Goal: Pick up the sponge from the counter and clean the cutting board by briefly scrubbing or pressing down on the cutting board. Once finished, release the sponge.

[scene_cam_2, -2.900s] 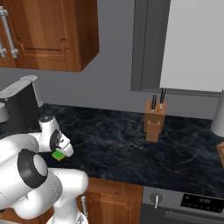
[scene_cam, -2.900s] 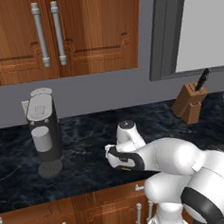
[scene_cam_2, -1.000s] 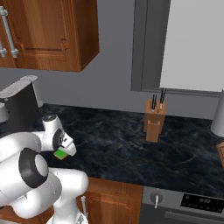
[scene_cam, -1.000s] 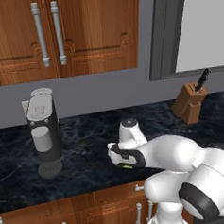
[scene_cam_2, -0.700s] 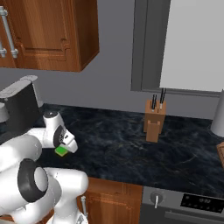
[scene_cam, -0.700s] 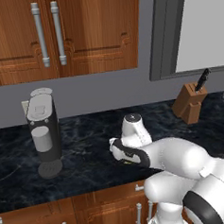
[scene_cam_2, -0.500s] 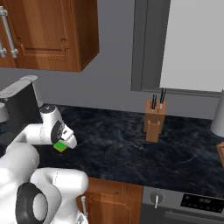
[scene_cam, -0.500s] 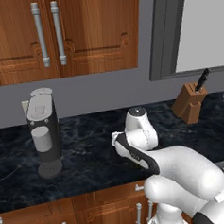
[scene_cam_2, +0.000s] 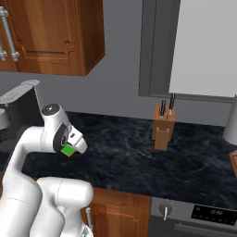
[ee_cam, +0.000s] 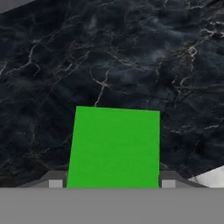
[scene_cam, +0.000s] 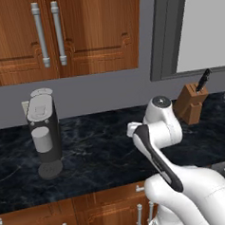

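The green sponge (ee_cam: pixel 114 146) sits between my gripper's two fingertips (ee_cam: pixel 56 183), and my gripper (ee_cam: pixel 109 183) is shut on it. In the right base view the sponge (scene_cam_2: pixel 68 150) hangs under the white hand, lifted above the dark marble counter (scene_cam_2: pixel 139 162). From the hand view, bare counter (ee_cam: pixel 109 52) lies below and ahead of the sponge. From the left base, the arm's last link covers the gripper above the counter (scene_cam: pixel 98 148). A reddish-brown sliver, probably the cutting board (scene_cam_2: pixel 234 163), touches the right edge of the right base view, far from the gripper.
A dark coffee machine (scene_cam: pixel 43 131) stands at the counter's left. A tan knife block (scene_cam: pixel 192 103) (scene_cam_2: pixel 163 127) stands at the back right. Wooden cabinets hang above, and a stove panel (scene_cam_2: pixel 203 215) sits at the lower right.
The arm has risen and swung right, carrying the sponge up off the counter. The elbow now stands higher and the hand is further from the coffee machine.
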You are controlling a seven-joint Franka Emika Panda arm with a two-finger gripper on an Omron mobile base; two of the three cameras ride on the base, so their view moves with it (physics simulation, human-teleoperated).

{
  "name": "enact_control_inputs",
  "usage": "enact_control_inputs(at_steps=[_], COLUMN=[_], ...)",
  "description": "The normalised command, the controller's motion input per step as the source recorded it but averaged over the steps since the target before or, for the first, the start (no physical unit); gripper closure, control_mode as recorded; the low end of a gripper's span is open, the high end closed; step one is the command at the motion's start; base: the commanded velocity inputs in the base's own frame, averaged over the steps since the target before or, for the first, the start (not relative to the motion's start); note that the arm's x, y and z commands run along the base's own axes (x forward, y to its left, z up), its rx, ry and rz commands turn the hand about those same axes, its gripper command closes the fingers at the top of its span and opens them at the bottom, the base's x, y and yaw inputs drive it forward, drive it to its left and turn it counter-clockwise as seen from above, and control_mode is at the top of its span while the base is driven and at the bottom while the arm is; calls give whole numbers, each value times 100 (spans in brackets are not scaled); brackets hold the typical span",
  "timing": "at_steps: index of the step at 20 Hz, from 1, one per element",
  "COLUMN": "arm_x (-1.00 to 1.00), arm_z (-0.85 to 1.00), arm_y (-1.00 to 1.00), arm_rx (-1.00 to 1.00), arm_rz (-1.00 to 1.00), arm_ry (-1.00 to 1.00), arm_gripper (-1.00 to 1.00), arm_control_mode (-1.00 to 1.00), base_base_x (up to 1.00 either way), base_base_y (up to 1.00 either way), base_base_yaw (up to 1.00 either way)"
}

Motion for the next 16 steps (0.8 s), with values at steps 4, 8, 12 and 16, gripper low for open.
enact_control_inputs(at_steps=[4,8,12,16], arm_x=[-23,-24,-17,0], arm_z=[50,46,29,17], arm_y=[-34,-7,-13,-14], arm_rx=[0,0,-1,-4], arm_rz=[0,0,0,0], arm_ry=[-3,0,0,0], arm_gripper=[100,100,100,100], arm_control_mode=[-100,-100,-100,-100], base_base_x=[0,0,0,0], base_base_y=[0,0,0,0], base_base_yaw=[0,0,0,0])
